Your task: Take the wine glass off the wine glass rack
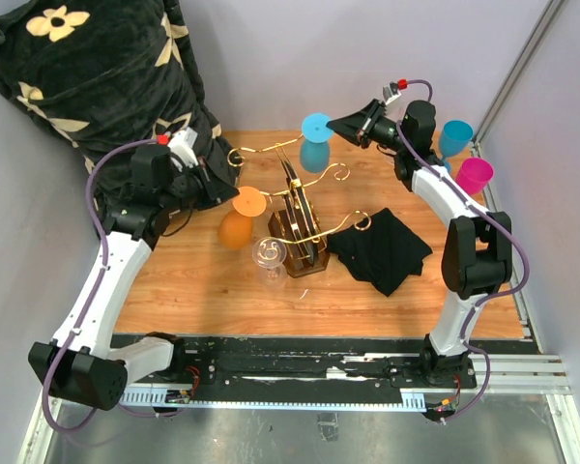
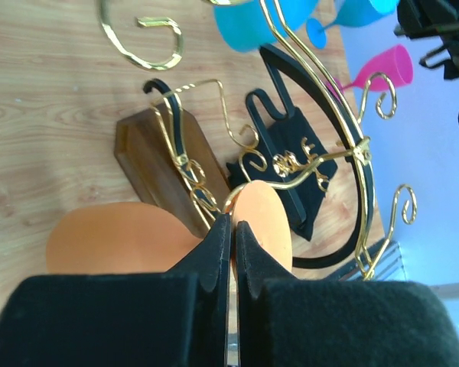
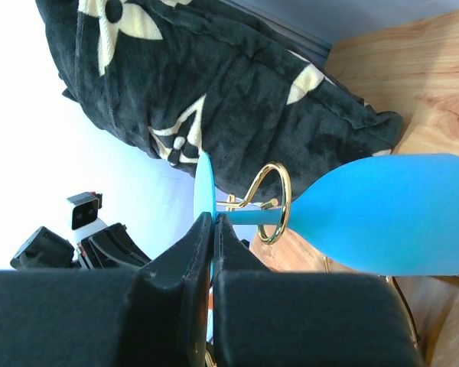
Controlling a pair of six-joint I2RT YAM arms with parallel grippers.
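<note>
I see my left pincer (image 2: 231, 229) pinched shut on the orange plastic wine glass (image 2: 115, 245), touching the gold wire rack (image 2: 149, 153) with its dark wooden base; a blue plastic glass (image 2: 252, 27) sits beyond the rack.

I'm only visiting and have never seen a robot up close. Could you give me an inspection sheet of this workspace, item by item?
Surface: wooden tabletop, light brown.
Job's things: gold wine glass rack on a dark base; an orange wine glass and a blue wine glass hang upside down from its arms.
Clutter: clear glass hanging from the rack's front arm; black cloth; teal glass and pink glass at the right edge.
Hands: left hand shut on the orange glass's foot; right hand shut on the blue glass's foot.
Cables: a purple cable runs along each arm.
Surroundings: black flowered cushion in the far left corner; plain grey walls.
</note>
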